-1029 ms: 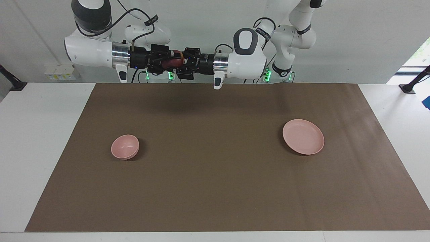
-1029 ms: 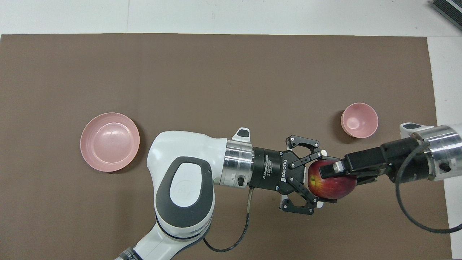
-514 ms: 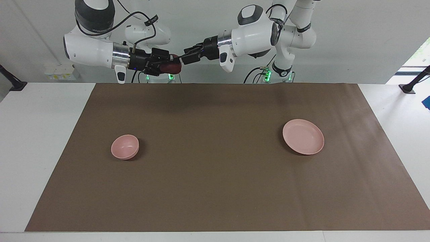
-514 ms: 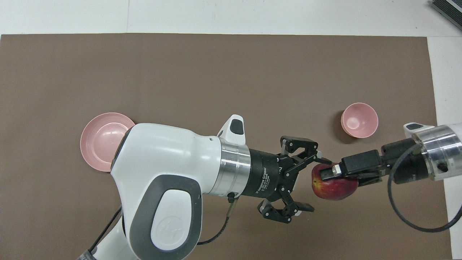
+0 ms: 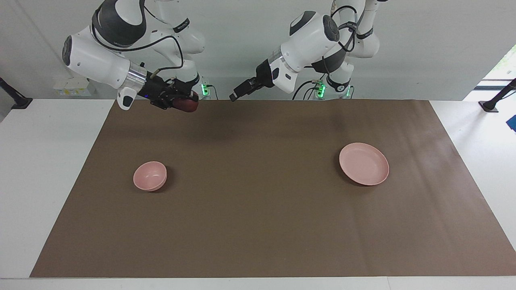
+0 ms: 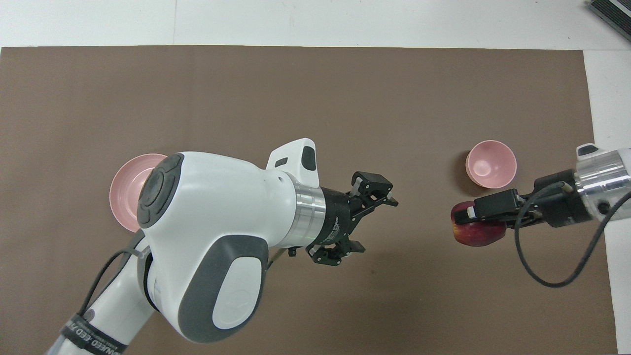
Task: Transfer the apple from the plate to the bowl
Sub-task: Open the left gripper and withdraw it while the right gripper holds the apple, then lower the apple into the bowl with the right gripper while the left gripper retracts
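Observation:
My right gripper (image 5: 188, 103) is shut on the dark red apple (image 5: 186, 106) and holds it in the air over the brown mat, toward the right arm's end. In the overhead view the right gripper (image 6: 459, 217) and the apple (image 6: 475, 235) sit just beside the small pink bowl (image 6: 491, 163). The bowl (image 5: 150, 175) is empty on the mat. The flat pink plate (image 5: 364, 164) is empty toward the left arm's end, and in the overhead view the plate (image 6: 125, 197) is partly hidden by the left arm. My left gripper (image 5: 234, 97) is open, empty and raised over the mat's middle (image 6: 378, 224).
A brown mat (image 5: 258, 225) covers most of the white table (image 5: 48, 169). A dark object (image 6: 611, 12) lies at the table's corner farthest from the robots, at the right arm's end.
The left gripper let go of the apple and drew back toward its base. The right gripper kept the apple, moved it toward the right arm's end and lowered it.

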`<action>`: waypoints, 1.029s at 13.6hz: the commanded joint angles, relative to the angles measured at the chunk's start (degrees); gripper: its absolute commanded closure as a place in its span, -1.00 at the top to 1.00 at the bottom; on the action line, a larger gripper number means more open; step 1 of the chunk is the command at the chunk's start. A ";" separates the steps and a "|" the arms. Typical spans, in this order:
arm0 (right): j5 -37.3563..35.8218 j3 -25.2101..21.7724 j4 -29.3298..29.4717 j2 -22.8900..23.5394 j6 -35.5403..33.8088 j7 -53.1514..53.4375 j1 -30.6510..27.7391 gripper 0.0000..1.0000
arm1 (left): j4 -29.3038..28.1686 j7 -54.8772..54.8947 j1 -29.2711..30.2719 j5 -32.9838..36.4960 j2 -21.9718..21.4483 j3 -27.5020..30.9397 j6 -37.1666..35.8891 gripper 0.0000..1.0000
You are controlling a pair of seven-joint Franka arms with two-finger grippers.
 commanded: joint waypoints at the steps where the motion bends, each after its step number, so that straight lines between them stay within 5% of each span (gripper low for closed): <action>1: -10.48 0.56 2.69 2.28 4.47 -2.67 0.18 -1.00 | -1.03 10.83 4.26 7.07 -0.51 -0.28 -2.42 1.00; 6: -28.84 1.52 4.36 10.88 20.01 -6.90 2.19 -1.00 | -1.11 40.89 11.48 19.64 0.11 -0.28 -5.60 1.00; 11: -46.17 1.44 5.08 17.66 28.03 -5.76 3.61 -1.00 | -1.03 51.30 19.65 28.34 -0.42 -0.28 -10.59 1.00; 14: -49.45 1.44 4.11 19.16 28.74 -4.44 2.91 -1.00 | -0.24 55.77 22.73 35.99 -0.60 -0.20 -14.20 1.00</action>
